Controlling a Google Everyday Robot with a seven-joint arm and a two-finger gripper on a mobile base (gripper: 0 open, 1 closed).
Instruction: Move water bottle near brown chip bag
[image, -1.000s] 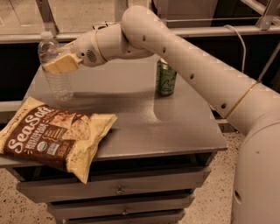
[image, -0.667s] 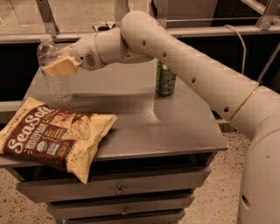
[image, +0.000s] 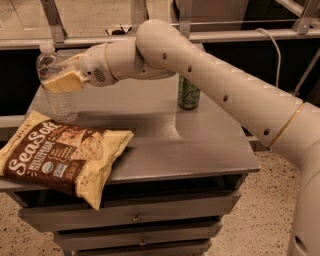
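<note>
The water bottle (image: 59, 104) is clear and ribbed with a white cap. It stands upright at the back left of the grey table (image: 200, 145), its base at or just above the top. My gripper (image: 57, 83) reaches in from the right and is shut on the bottle's middle, with a pale yellow finger (image: 65, 82) across its front. The brown chip bag (image: 55, 155) lies flat at the front left, overhanging the table edge. Its top edge is just in front of the bottle's base.
A green drink can (image: 188, 94) stands at the back right of the table, behind my arm. Drawers (image: 135, 217) sit below the table top. A metal rail and posts (image: 55, 22) run behind the table.
My gripper has moved the bottle a little to the left and down, closer to the chip bag. The bag and the can have not moved.
</note>
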